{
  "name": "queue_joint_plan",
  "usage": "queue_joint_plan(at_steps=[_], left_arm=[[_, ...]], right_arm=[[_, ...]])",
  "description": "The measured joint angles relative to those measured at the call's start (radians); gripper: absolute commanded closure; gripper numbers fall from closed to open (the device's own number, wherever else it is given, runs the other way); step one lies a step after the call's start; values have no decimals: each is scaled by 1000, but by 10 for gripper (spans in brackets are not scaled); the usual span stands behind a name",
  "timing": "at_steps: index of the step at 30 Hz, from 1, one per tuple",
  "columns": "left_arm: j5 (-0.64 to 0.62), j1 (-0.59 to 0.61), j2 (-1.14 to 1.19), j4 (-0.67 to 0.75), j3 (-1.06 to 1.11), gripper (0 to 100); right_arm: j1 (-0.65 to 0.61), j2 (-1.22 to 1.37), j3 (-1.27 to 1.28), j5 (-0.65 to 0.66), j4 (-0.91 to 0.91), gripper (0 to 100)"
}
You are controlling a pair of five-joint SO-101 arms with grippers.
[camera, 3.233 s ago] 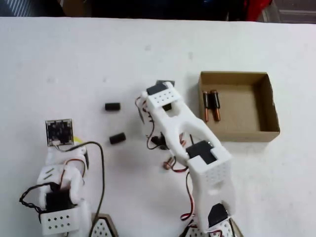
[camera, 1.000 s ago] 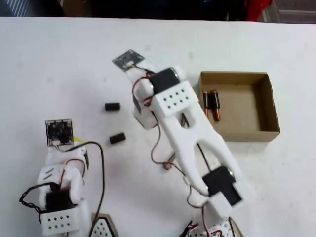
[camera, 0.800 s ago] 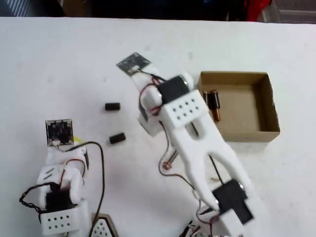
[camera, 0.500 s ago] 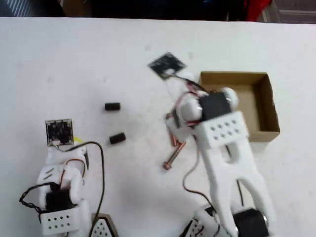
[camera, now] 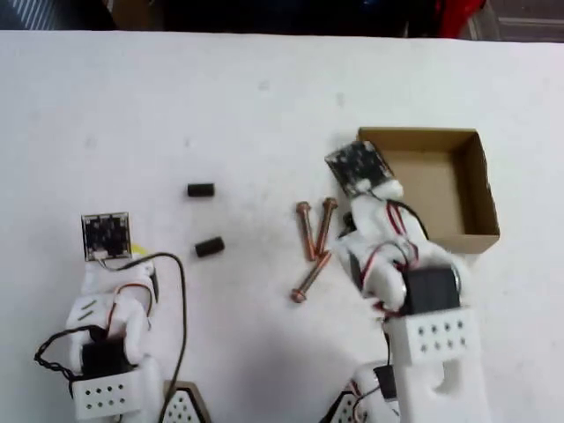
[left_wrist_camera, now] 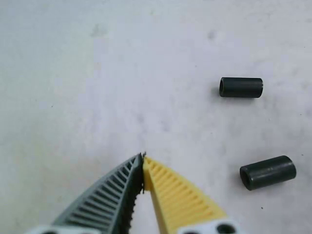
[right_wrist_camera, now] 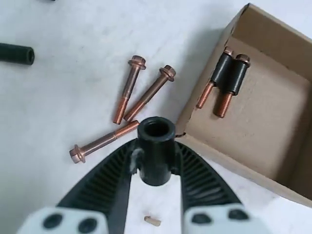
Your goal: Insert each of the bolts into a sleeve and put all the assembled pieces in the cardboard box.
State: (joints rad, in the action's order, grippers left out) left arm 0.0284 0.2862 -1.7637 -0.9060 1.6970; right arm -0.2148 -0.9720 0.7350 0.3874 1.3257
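Three copper flanged bolts (right_wrist_camera: 129, 89) lie loose on the white tabletop (camera: 132, 106) just beside the cardboard box (right_wrist_camera: 273, 131) — two nearly parallel, the third slanting near them. Inside the box, by one wall, rest two assembled pieces (right_wrist_camera: 233, 78), bolts in dark sleeves. The right hand (right_wrist_camera: 156, 146) grips a black sleeve (right_wrist_camera: 156, 163), bore toward its camera; the left hand (left_wrist_camera: 143, 163) is clenched on nothing, two loose sleeves (left_wrist_camera: 241, 87) lying nearby.

The high view looks down over the table (camera: 132, 97); close wrist views share its loose sleeves (left_wrist_camera: 241, 87) and cardboard box (right_wrist_camera: 273, 126).
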Motion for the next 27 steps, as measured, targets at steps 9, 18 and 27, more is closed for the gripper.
queue_joint_plan(at_steps=[9,18,27], left_arm=[[46,-44,0,-66,0,977],[98,-66,0,-91,0,977],[100,-71,0,-91,0,977]], right_arm=[[64,-230,276,-21,-183,981],[66,-362,505,-133,-387,981],[51,-509,525,-229,-381,981]])
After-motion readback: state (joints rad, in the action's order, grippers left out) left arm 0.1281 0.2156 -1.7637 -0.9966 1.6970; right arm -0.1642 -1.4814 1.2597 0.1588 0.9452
